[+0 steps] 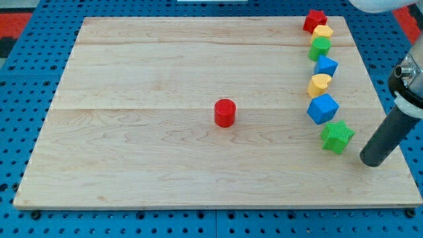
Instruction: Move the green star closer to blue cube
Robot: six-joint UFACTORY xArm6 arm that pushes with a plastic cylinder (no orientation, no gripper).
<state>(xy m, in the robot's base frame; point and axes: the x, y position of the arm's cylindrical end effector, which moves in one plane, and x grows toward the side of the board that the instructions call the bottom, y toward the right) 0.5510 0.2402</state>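
The green star (337, 137) lies on the wooden board near the view's right edge. The blue cube (322, 108) sits just above and left of it, almost touching. My tip (372, 159) rests on the board to the right of the star and slightly below it, a short gap away, not touching.
A column of blocks runs up the right side: a yellow block (319, 84), a smaller blue block (326, 65), a green block (320, 47), a yellow block (322, 32) and a red star (314, 20). A red cylinder (225, 113) stands mid-board. The board's right edge (390, 125) is close.
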